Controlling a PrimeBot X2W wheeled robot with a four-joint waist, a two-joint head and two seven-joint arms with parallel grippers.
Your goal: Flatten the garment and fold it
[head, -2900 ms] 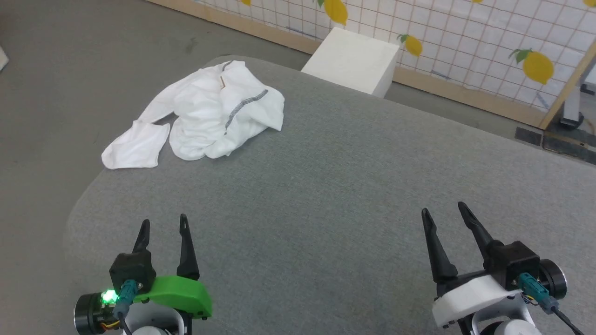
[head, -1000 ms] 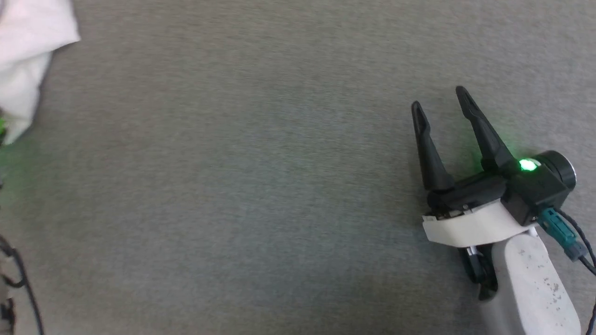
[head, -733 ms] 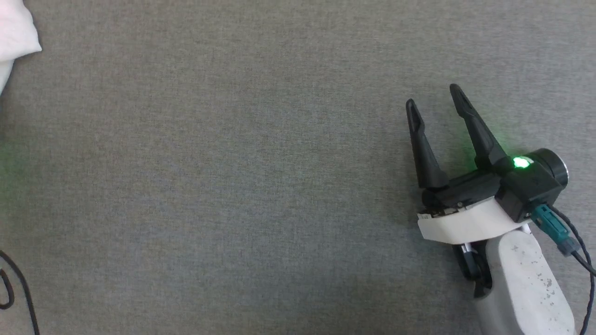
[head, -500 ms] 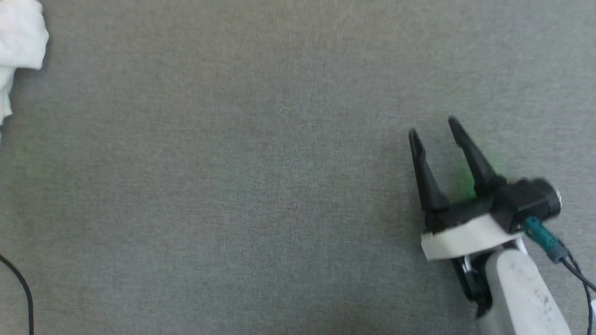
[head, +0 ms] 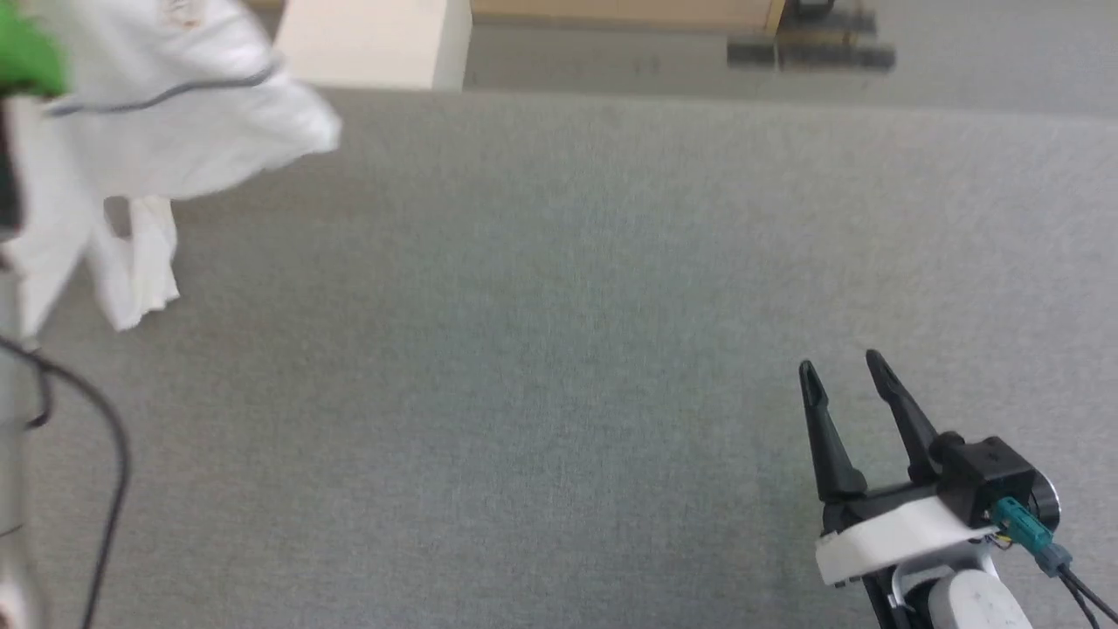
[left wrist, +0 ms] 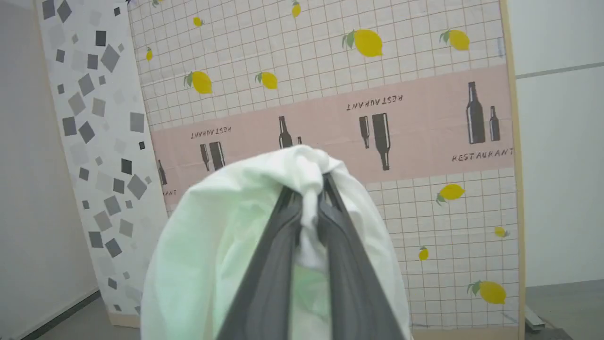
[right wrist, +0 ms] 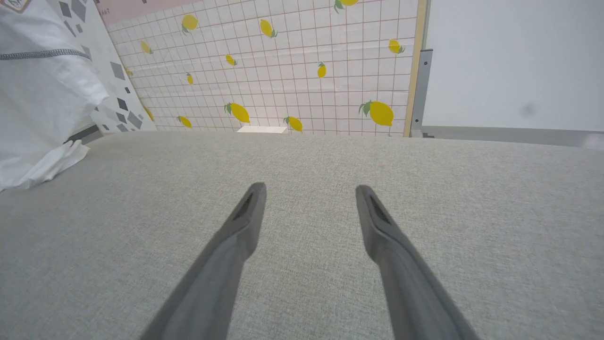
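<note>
Left wrist view has the left gripper [left wrist: 309,186] closed to a narrow slit on a bunched fold of the garment [left wrist: 212,245]. The white cloth is pinched between the two dark fingers near their tips and drapes down over both sides of them in the lower middle of the frame, with a lemon-print wall panel [left wrist: 330,71] behind.

In the head view the garment [head: 175,131] hangs in the upper left corner above the grey cloth surface [head: 524,349]. A grey stitched seam runs across it, and a loose end dangles lower near the left edge. A white box [head: 376,39] stands at the top edge, just right of the garment.

The right gripper [head: 840,367] sits at the lower right of the head view, its fingers spread wide with nothing between them, well apart from the garment. In the right wrist view that gripper [right wrist: 310,190] points across the bare surface, and the garment [right wrist: 42,104] fills the upper left, its lowest fold seeming to meet the surface at the left edge.
</note>
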